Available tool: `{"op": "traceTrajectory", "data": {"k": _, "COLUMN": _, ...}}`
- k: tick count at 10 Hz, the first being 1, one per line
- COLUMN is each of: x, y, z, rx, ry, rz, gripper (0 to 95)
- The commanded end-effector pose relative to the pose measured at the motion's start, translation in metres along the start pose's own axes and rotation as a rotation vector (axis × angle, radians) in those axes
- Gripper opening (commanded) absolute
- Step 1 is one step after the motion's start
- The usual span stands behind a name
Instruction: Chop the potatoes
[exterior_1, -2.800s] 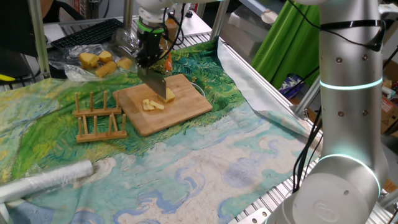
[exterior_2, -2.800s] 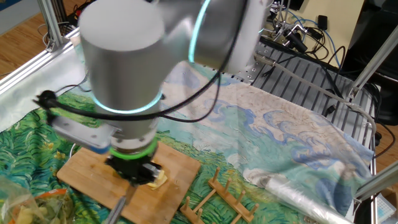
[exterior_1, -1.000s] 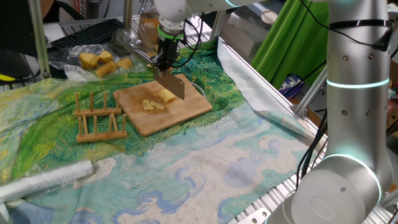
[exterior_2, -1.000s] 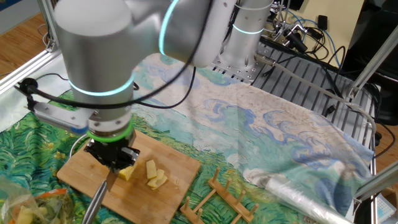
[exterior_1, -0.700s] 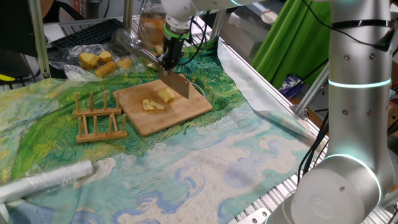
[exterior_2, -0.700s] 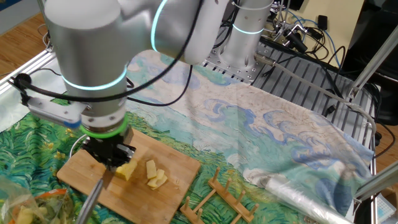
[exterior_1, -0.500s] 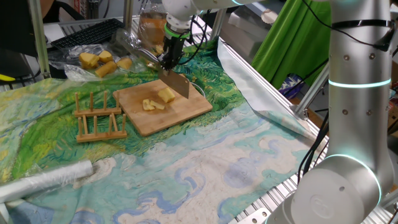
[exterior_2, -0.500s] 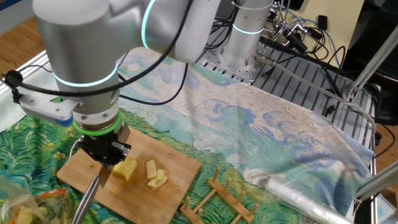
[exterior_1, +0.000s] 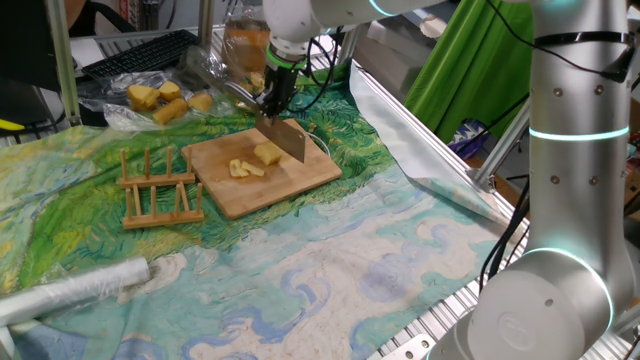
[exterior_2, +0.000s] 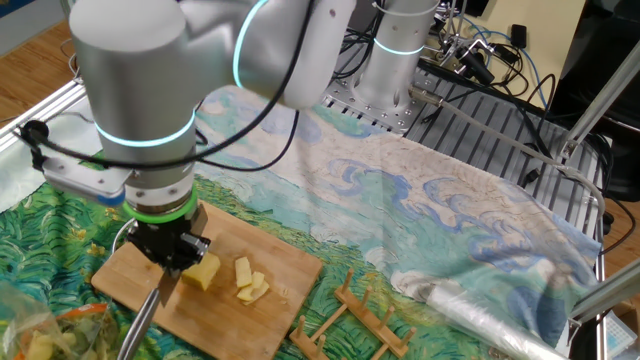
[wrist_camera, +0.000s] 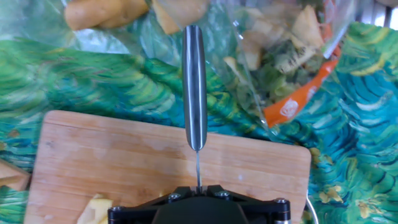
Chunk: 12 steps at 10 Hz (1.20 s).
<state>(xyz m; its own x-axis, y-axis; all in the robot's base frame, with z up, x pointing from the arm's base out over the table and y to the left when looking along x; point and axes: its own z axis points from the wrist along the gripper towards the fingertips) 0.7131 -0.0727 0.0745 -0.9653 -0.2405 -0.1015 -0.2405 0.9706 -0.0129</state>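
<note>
Hand view: knife seen edge-on, handle running out over the cutting board's far edge toward a clear bag of veg scraps; blade face not visible there. One fixed view shows the broad blade beside the potatoes on the board: one blocky chunk plus a few cut slices near it. End effector clamped shut on the knife, pointing down. The other fixed view shows chunk and slices apart. Wooden rack sits just beside the board.
</note>
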Motion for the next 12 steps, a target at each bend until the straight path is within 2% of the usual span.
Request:
{"op": "traceTrajectory", "data": {"k": 1, "x": 0.0, "y": 0.003, "z": 0.008, "rx": -0.01, "ry": -0.003, "rz": 0.002, "gripper": 0.0}}
{"op": "traceTrajectory", "data": {"k": 3, "x": 0.004, "y": 0.011, "z": 0.013, "rx": -0.014, "ry": -0.005, "rz": 0.012, "gripper": 0.0}}
{"op": "traceTrajectory", "data": {"k": 4, "x": 0.004, "y": 0.012, "z": 0.011, "rx": -0.005, "ry": -0.001, "rz": 0.009, "gripper": 0.0}}
{"op": "traceTrajectory", "data": {"k": 6, "x": 0.006, "y": 0.016, "z": 0.012, "rx": -0.032, "ry": 0.0, "rz": 0.03, "gripper": 0.0}}
{"op": "traceTrajectory", "data": {"k": 12, "x": 0.007, "y": 0.026, "z": 0.008, "rx": -0.029, "ry": 0.005, "rz": 0.051, "gripper": 0.0}}
